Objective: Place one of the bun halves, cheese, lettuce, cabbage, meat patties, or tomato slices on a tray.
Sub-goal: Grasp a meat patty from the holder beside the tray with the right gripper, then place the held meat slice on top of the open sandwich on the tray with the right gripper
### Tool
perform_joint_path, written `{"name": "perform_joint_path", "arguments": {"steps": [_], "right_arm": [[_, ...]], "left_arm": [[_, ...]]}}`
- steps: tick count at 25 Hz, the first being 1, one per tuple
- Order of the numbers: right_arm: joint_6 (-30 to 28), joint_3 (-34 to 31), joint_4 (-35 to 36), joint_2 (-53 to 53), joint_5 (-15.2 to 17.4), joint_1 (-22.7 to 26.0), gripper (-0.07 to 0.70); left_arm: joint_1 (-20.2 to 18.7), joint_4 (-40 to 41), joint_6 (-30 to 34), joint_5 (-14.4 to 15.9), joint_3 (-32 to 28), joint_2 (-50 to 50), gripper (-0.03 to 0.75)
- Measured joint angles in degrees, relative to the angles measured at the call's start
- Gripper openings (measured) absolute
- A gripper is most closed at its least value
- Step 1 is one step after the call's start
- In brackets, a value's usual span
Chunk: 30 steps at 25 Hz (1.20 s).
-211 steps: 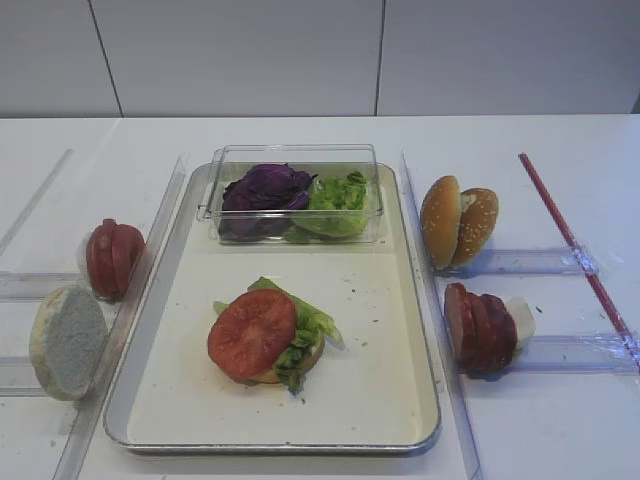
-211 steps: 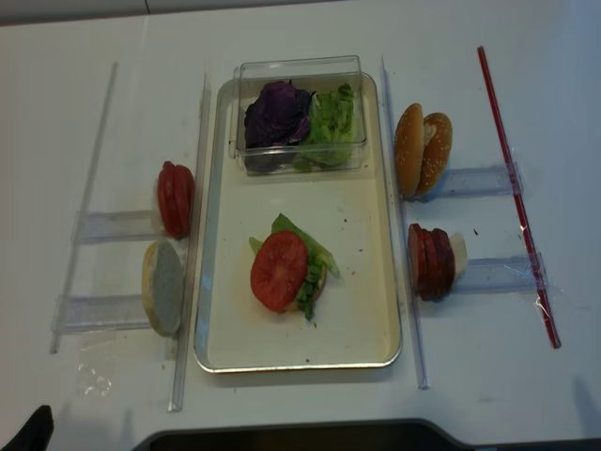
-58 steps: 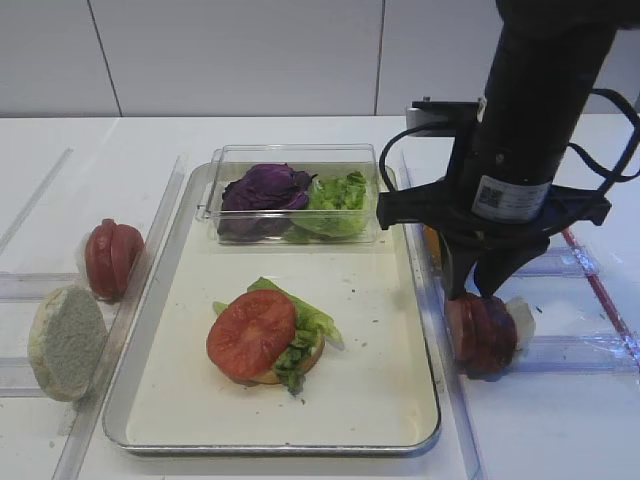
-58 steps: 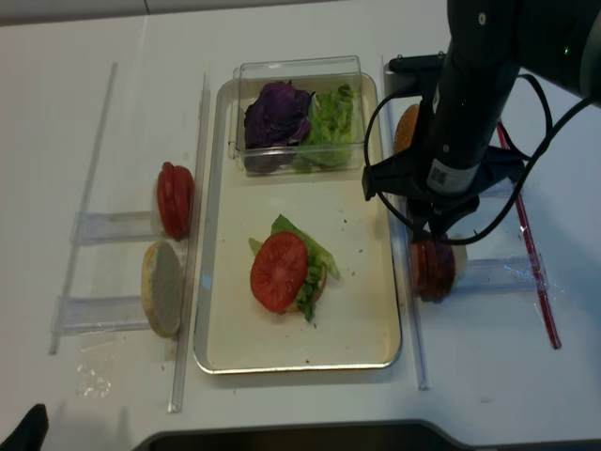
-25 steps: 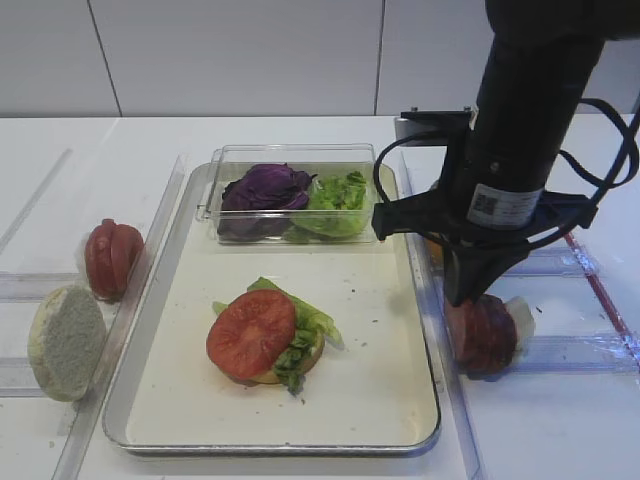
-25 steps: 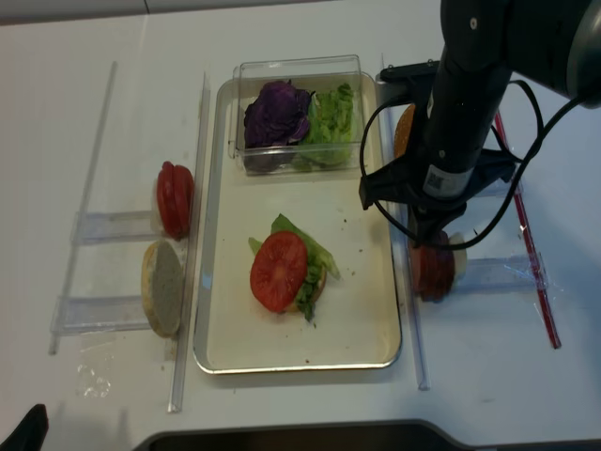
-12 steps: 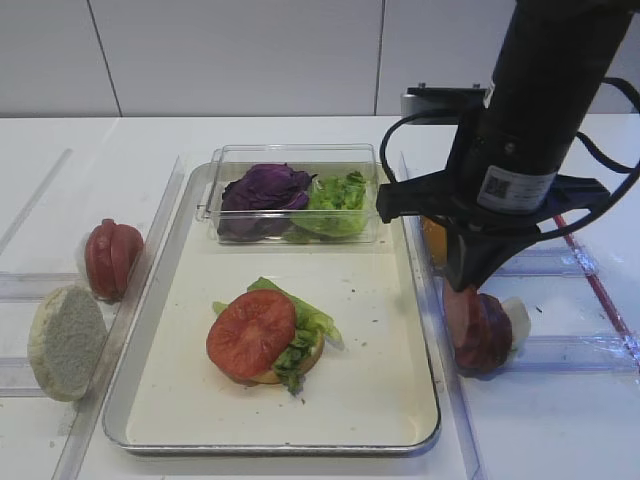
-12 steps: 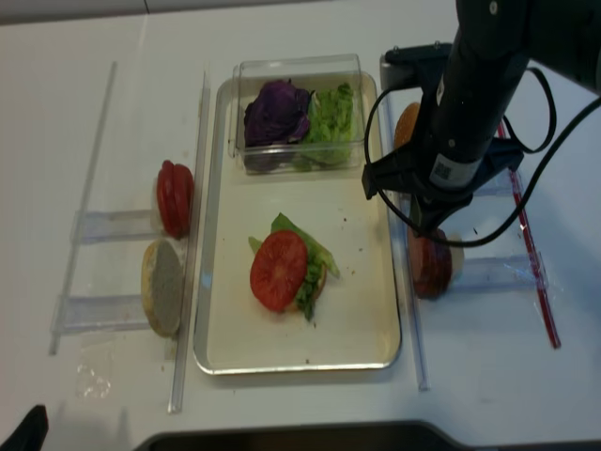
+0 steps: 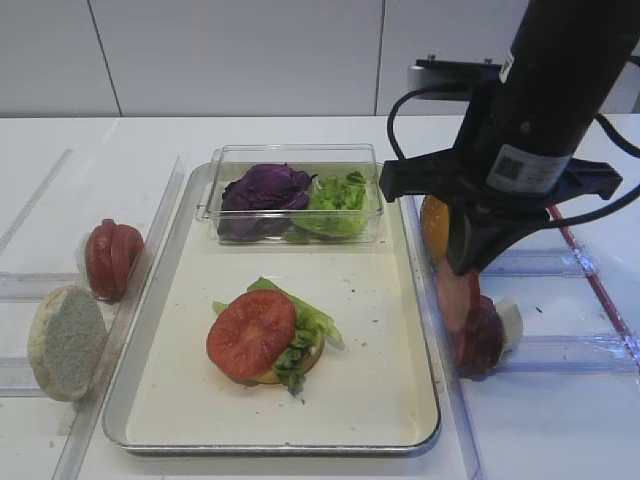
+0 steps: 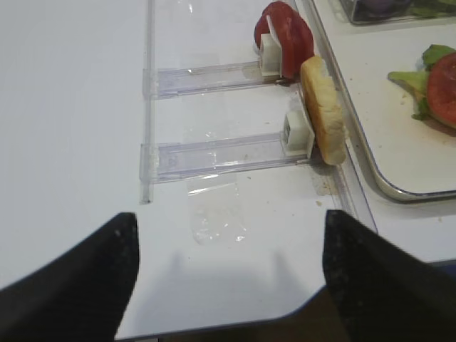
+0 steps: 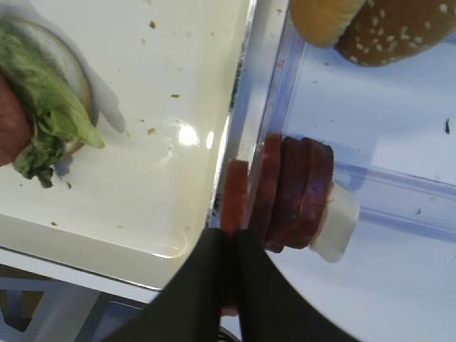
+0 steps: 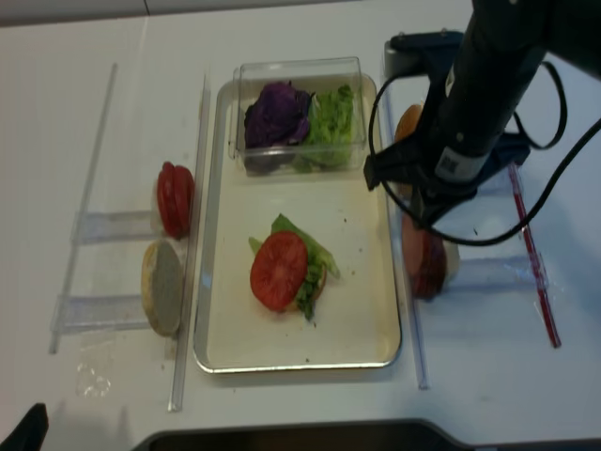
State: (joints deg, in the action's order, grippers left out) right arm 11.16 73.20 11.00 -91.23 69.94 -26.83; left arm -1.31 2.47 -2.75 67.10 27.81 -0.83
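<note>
My right gripper (image 11: 232, 239) is shut on one meat patty (image 11: 234, 189), held on edge just above the row of meat patties (image 11: 292, 192) beside the tray's right rim (image 11: 239, 128). From the high view, that gripper (image 9: 462, 285) hangs over the patties (image 9: 485, 340). On the tray (image 9: 270, 445) a tomato slice (image 9: 250, 333) lies on lettuce (image 9: 312, 320) and a bun half. Tomato slices (image 9: 112, 258) and a bun half (image 9: 65, 342) stand left of the tray. My left gripper (image 10: 228, 285) is open over bare table. Cheese is out of view.
A clear box (image 9: 295, 225) at the tray's far end holds purple cabbage (image 9: 265, 188) and lettuce (image 9: 340, 192). Two bun halves (image 11: 370, 28) stand behind the right arm. Clear plastic rails (image 10: 214, 153) flank the tray. A red stick (image 12: 531, 254) lies far right.
The right gripper has come across and down to the patties, and is drawing one meat patty up out of the row. The left arm and everything on the tray have stayed put.
</note>
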Motion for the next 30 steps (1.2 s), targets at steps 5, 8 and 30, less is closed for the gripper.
{"name": "perform_joint_path", "arguments": {"steps": [5, 8, 30], "right_arm": [[-0.23, 0.00, 0.04, 2.10, 0.22, 0.00, 0.088], [-1.25, 0.00, -0.06, 2.37, 0.32, 0.00, 0.088], [-10.40, 0.00, 4.34, 2.37, -3.12, 0.00, 0.085]], "left_arm": [[0.00, 0.00, -0.04, 0.00, 0.00, 0.00, 0.532], [0.00, 0.00, -0.04, 0.00, 0.00, 0.00, 0.532], [0.00, 0.00, -0.13, 0.00, 0.00, 0.00, 0.532]]}}
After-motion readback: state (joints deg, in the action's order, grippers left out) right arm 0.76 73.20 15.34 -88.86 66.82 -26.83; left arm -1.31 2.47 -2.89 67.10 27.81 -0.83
